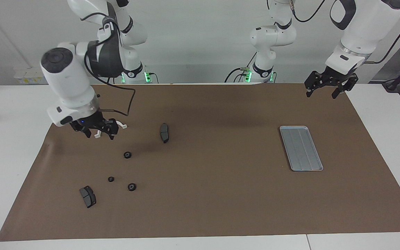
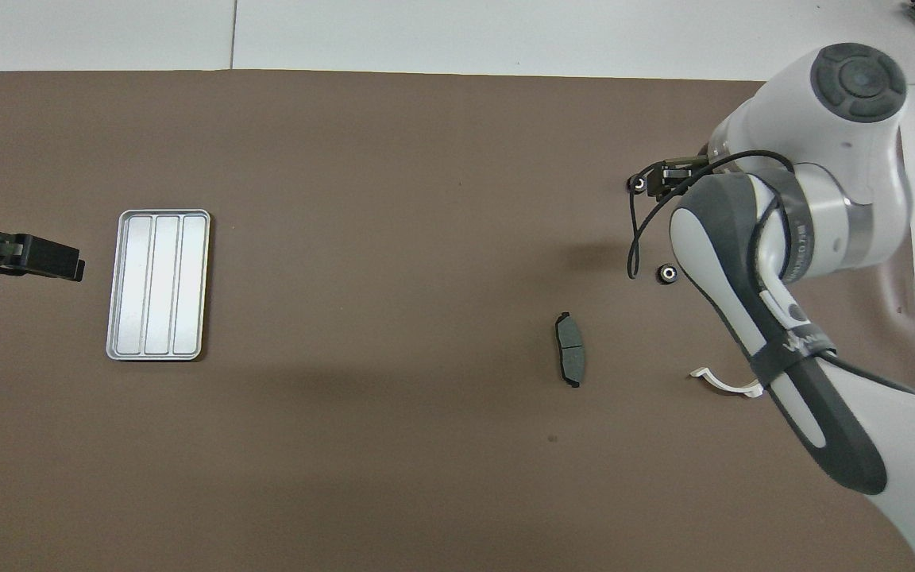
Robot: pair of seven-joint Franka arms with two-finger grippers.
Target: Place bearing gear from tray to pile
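Brown matting point(image 1: 200, 194) covers the worktop, and the task's parts lie on it in two groups well apart. Toward the left arm's end sits the silver-grey ridged tray point(image 1: 301, 148); nothing lies in it, so no bearing gear is left to lift out. Toward the right arm's end is the pile: two dark brake pads, one point(image 1: 164, 132) nearer the robots and one point(image 1: 88, 196) farther from them, a white half-ring bracket point(image 1: 123, 125) partly hidden under the right arm, and three small black bearing gears point(image 1: 127, 155) point(image 1: 111, 179) point(image 1: 132, 187) scattered between the pads.

Judging by the bare tray and the gears among the pile, the transfer looks done or all but done, with at most a retreat of the arm left.

Right tool point(image 1: 98, 131) hangs well above the mat at the pile's edge, its fingers spread a little and nothing seen between them. Left tool point(image 1: 326, 87) waits, raised over the mat's edge at its own end, fingers spread wide and holding nothing.
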